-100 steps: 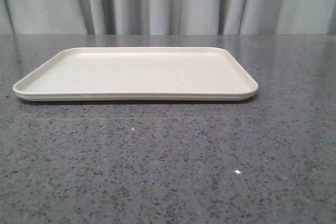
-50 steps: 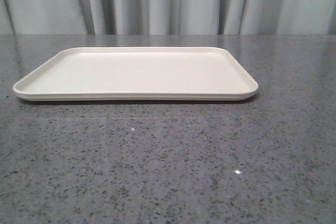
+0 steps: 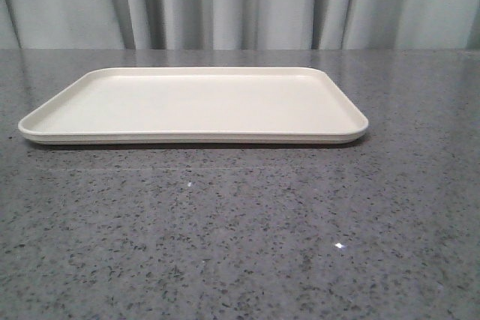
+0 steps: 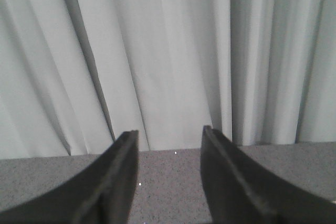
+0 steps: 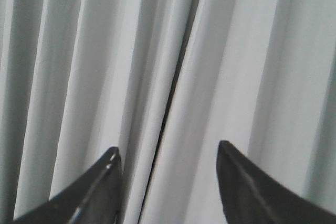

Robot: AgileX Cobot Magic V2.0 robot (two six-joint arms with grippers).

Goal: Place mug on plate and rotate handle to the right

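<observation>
left gripper (image 4: 169, 137): jaws spread apart, nothing between them; only its own wrist view shows it. Dark fingers (image 4: 113, 182) frame a strip of grey speckled worktop (image 4: 168, 187) and the curtain (image 4: 157, 61) behind it.
right gripper (image 5: 167, 153): jaws spread wide, nothing held; its wrist view shows only curtain folds between the fingers (image 5: 247, 187).
grippers vs plate: neither gripper shows in the front view and only a sliver of the plate shows, at the lower right edge of the left wrist view, so how they lie relative to each other can't be told exactly.
plate (image 3: 45, 127): flat on the worktop (image 3: 240, 245) in the front view, long side across, sitting toward the far edge and somewhat left of centre. Nothing on it. Wide band of worktop between its front rim and the near edge.
mug: not in any view, so can't say where it is.
backdrop: pale pleated curtain (image 3: 240, 5) runs along behind the worktop's far edge.
</observation>
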